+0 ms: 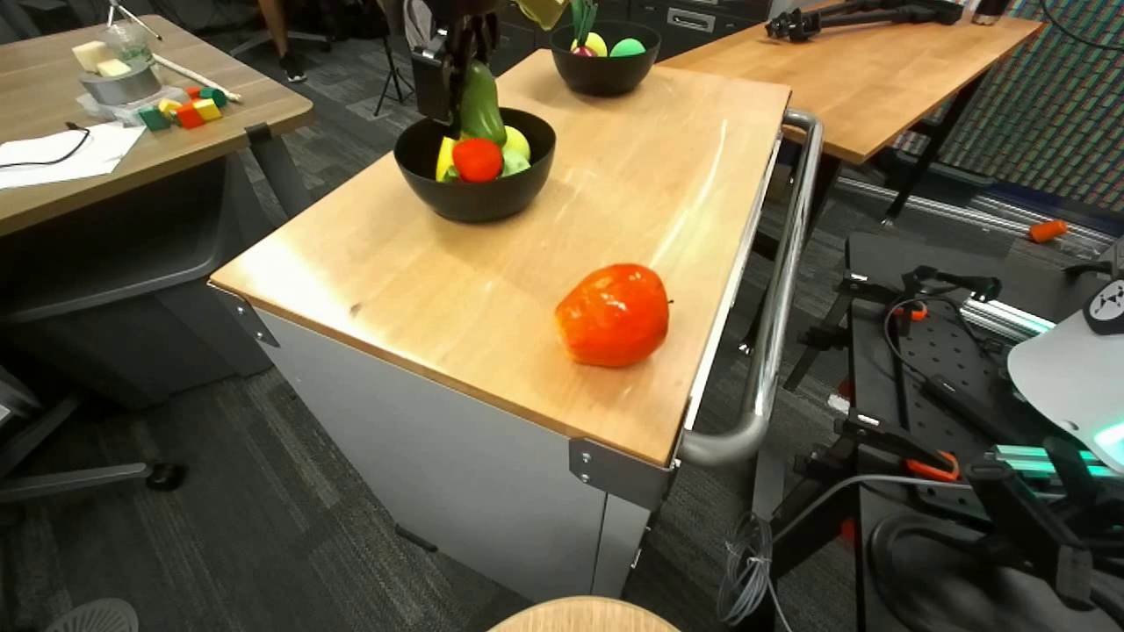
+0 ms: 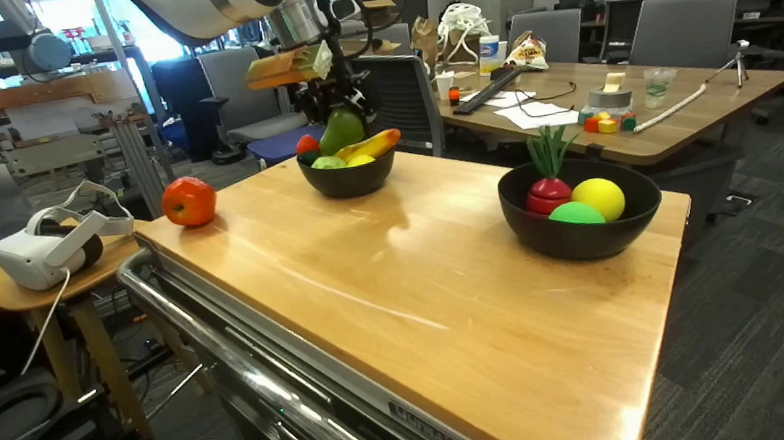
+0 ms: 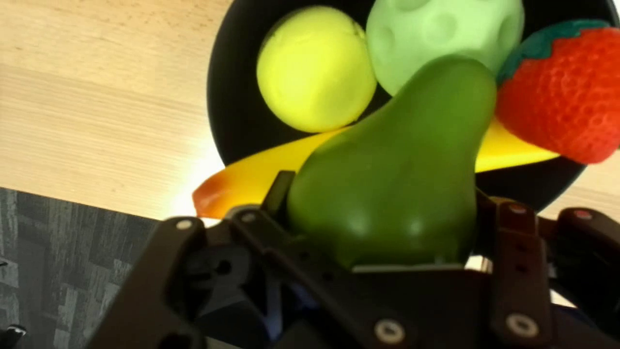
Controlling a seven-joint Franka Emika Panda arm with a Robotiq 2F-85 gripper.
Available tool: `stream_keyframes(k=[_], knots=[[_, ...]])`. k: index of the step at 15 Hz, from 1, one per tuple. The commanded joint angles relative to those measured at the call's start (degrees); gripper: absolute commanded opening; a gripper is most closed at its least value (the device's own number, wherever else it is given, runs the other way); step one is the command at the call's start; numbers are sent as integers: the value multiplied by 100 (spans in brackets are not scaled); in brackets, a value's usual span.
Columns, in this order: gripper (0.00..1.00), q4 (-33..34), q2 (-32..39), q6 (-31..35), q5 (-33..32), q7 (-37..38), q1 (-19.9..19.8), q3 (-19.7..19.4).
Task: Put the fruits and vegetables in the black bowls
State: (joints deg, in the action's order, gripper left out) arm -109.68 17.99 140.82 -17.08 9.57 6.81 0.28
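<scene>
Holding the green pear-shaped fruit (image 3: 395, 165) by its broad end, the tool (image 3: 382, 198) is closed upon it, one finger at each side, over the black bowl (image 2: 350, 183) that stands beside the long edge of the worktop (image 2: 368, 273) opposite the metal rail (image 1: 784, 272). So the coming move, as I judge it, is only a small lowering and then a release, because the place of putting lies just below. The long axis of the fruit runs away from the tool: its narrow end points across the banana-like thing (image 3: 264, 170) toward the light green lump (image 3: 445, 29) and the strawberry (image 3: 562, 92). Whether it touches any of them I cannot tell, since the fruit itself covers this place. The gripping ends of the tool are hard to make out in both exterior views, dark upon dark, and the wrist view cuts off the bowl at its top border. One red-orange fruit (image 1: 615, 316) lies apart, near the corner where the rail edge meets a short edge, and presumably waits for its turn.
</scene>
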Motion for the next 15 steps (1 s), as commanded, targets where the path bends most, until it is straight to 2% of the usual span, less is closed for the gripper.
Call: stream_keyframes(k=[1, 4, 8, 11, 13, 15], knots=[[92, -606, -425, 250, -359, 196, 191, -45], [100, -834, -513, 290, -567, 183, 267, -2], [100, -1055, -699, 337, -863, 117, 318, 7], [100, -1226, -1211, 577, -1167, 243, 256, -57], [100, -1384, -1694, 869, -1002, 364, 117, -73], [100, -1615, -2144, 1153, -407, 121, -77, -6]])
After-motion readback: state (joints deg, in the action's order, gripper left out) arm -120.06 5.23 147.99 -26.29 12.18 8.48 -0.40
